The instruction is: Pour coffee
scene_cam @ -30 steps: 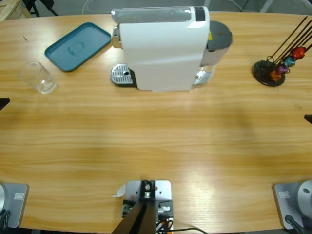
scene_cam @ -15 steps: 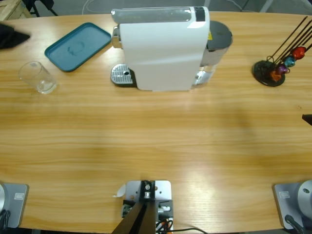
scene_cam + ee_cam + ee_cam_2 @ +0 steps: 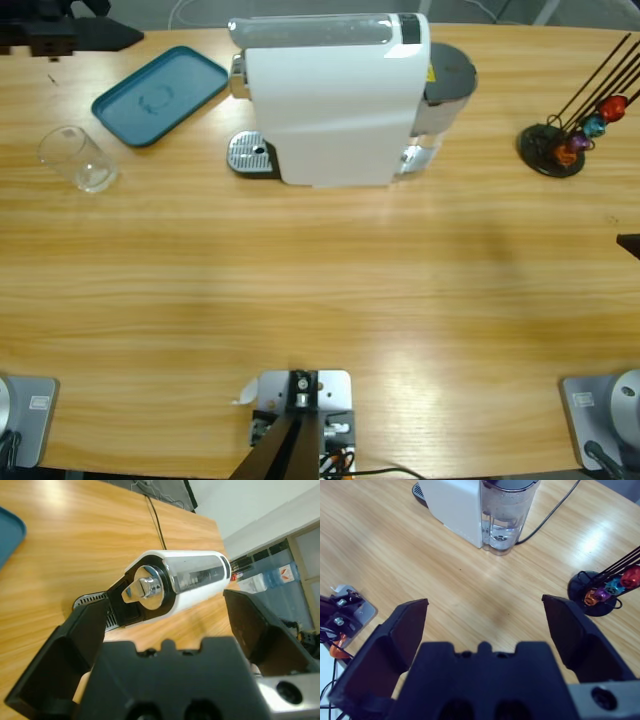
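The white coffee machine [image 3: 335, 100] stands at the back middle of the table, its drip grate [image 3: 250, 153] facing left. A small clear glass tumbler [image 3: 78, 158] stands at the far left; it is empty. My left gripper [image 3: 105, 37] hovers at the back left corner, behind the teal tray [image 3: 160, 93]. In the left wrist view it [image 3: 165, 605] is open, looking along the table at the machine's spout end [image 3: 147, 590]. My right gripper [image 3: 485, 602] is open above bare wood, well short of the machine's water tank [image 3: 507, 515].
A black capsule stand [image 3: 555, 148] with coloured capsules [image 3: 615, 585] is at the back right. The machine's power cord [image 3: 552, 512] runs off behind the tank. Only a dark sliver of an arm [image 3: 630, 243] shows at the right edge of the high view.
My left gripper has swung from the table's left edge up to the back left corner, past the tumbler and behind the tray. The right arm has barely moved.
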`<action>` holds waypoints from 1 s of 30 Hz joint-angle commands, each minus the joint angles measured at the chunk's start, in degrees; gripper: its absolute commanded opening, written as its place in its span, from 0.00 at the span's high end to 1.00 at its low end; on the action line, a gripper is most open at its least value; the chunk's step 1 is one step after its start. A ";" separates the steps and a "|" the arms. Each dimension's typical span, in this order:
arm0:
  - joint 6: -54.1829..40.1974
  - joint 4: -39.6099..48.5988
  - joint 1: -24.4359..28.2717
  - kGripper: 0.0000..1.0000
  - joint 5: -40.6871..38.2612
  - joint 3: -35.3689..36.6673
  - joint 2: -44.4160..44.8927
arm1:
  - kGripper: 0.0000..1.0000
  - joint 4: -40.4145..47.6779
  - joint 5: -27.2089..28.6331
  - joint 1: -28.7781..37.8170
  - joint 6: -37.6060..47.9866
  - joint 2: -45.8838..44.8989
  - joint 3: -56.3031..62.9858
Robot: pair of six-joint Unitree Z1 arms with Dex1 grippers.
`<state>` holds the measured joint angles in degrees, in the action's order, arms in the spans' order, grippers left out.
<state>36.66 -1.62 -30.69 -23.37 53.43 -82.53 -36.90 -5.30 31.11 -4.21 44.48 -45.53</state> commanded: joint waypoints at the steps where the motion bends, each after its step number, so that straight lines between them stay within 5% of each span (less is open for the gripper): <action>1: 7.31 -1.09 1.32 0.07 -7.12 3.91 -9.71 | 0.00 0.77 0.46 0.62 0.41 2.22 1.41; 9: 8.17 -2.07 1.34 0.08 -9.44 5.98 -14.68 | 0.00 0.77 0.46 0.62 0.41 2.27 1.41; 19: 8.61 -3.48 1.16 0.49 -15.00 7.99 -18.44 | 0.00 0.77 0.46 0.62 0.39 2.52 1.32; 23: 9.40 -3.62 1.12 0.50 -15.67 7.48 -18.20 | 0.00 0.77 0.46 0.62 0.41 2.54 1.32; 26: 9.40 -3.83 1.07 0.74 -15.17 7.39 -17.44 | 0.00 0.77 0.46 0.62 0.39 2.56 1.32; 28: 9.40 -3.92 1.07 0.77 -15.03 7.37 -17.09 | 0.00 0.77 0.46 0.62 0.41 2.54 1.32; 30: 9.22 -3.92 1.07 0.98 -14.79 7.30 -16.74 | 0.00 0.77 0.46 0.62 0.39 2.54 1.32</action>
<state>45.22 -4.75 -29.80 -38.07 60.77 -97.92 -36.79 -5.30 31.11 -4.21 45.74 -45.54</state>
